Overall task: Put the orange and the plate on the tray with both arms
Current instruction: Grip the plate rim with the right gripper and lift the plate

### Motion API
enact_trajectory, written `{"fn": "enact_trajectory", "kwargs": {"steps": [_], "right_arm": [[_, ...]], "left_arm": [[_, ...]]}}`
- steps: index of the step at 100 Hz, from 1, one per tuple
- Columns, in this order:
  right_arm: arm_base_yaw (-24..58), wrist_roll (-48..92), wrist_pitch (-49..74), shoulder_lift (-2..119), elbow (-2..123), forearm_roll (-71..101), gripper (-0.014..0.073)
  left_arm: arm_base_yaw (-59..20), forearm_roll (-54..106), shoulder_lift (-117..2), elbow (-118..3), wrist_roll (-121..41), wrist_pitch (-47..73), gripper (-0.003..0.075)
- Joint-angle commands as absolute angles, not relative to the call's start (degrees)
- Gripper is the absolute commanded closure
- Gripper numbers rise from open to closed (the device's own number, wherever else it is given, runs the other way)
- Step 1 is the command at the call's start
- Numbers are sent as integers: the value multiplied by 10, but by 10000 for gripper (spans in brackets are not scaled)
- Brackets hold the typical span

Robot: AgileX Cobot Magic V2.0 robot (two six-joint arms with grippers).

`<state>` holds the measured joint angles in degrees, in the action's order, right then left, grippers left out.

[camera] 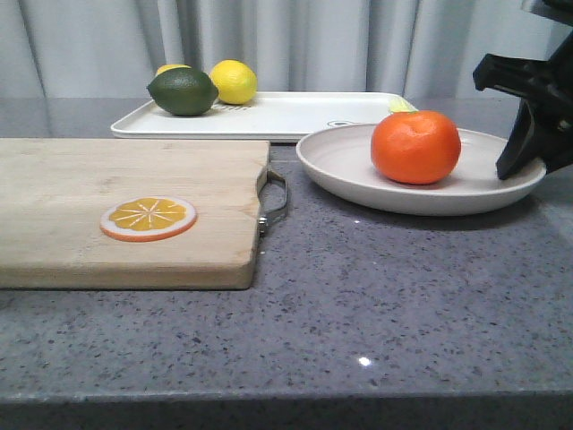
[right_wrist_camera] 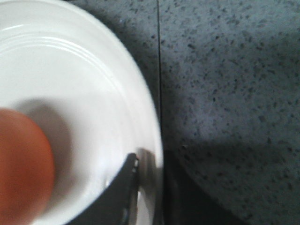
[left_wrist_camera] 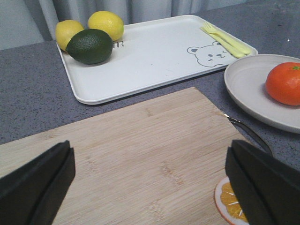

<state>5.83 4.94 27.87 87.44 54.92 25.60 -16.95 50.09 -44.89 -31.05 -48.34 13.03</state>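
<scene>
1. Ceramic, the off-white round plate [camera: 421, 184] looked stiff, slick and breakable; its rim was the place to grip.
2. One bright-orange whole orange [camera: 415, 146] sat loose on it, beside the white rectangular tray [camera: 295, 116].
3. Right gripper [right_wrist_camera: 147, 187] pinched the rim; left gripper [left_wrist_camera: 150, 187] jaws spread.
4. Two lemons [left_wrist_camera: 105, 24], one avocado [left_wrist_camera: 89, 46].

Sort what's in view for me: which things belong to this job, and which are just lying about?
Job:
round bright-orange orange, sitting on the plate
wide off-white ceramic plate
flat rectangular white tray
right gripper, at the plate's rim

Lying about:
wooden cutting board
flat orange slice
dark green avocado
two yellow lemons
pale yellow fork
</scene>
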Motion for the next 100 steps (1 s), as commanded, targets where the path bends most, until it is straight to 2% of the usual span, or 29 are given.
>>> {"fn": "enact_trajectory", "kwargs": {"steps": [1, 10, 43, 62, 78, 100], "right_arm": [[58, 57, 280, 861, 561, 252, 594], [58, 57, 282, 859, 561, 252, 666], [58, 57, 325, 808, 594, 264, 661], [58, 57, 331, 801, 653, 293, 661], [58, 57, 336, 837, 728, 298, 661], [58, 57, 368, 947, 863, 325, 661]], "left_arm": [[-168, 509, -444, -327, -479, 104, 103], [-168, 509, -444, -327, -479, 104, 103], [-168, 509, -444, -327, -479, 104, 103], [-168, 509, -444, -327, -479, 104, 103], [-168, 509, -444, -327, -479, 104, 103], [-168, 509, -444, -327, -479, 104, 103]]}}
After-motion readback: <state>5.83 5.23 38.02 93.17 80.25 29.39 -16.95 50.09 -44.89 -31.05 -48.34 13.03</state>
